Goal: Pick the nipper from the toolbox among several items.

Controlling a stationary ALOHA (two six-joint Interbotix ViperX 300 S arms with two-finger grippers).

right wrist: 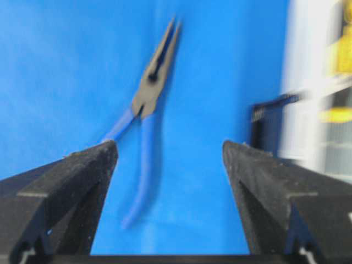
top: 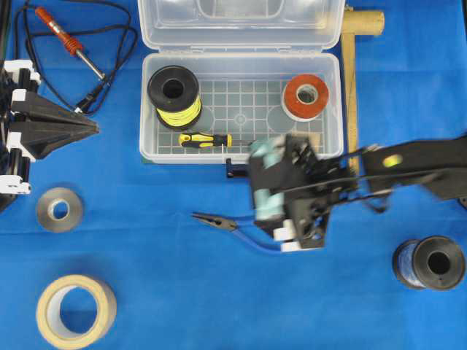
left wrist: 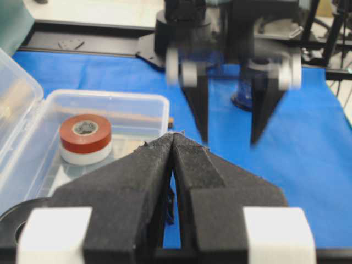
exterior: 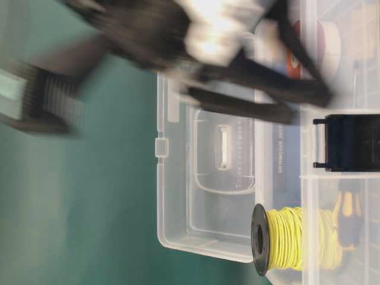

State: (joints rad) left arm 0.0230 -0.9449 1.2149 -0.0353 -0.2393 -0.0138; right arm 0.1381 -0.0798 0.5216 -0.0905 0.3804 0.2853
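Overhead: slim blue-handled, dark-jawed nipper [top: 222, 222] lying on the blue cloth outside the clear plastic toolbox [top: 149, 138], pointed jaws sticking out to one side of the blurred right gripper [top: 288, 237], handles partly tucked beneath it; in the box, a black spool of yellow wire [top: 174, 96], a red-and-white tape roll [top: 305, 96] and a yellow-black screwdriver [top: 206, 140]. Left gripper [top: 91, 126] parked well away, tips together. Table level: only a smeared dark arm above the toolbox lid; nipper not visible. Left wrist: own pads [left wrist: 187, 165] pressed shut, nothing between; opposite, the right gripper's fingers spread wide. Right wrist: fingers [right wrist: 82, 165] wide apart and empty, nipper just ahead on the cloth, one handle running back between them. Apparently the release step, pick essentially done; next, probably lifting clear without dragging the handles. Motion blur hides whether any fingertip touches a handle.
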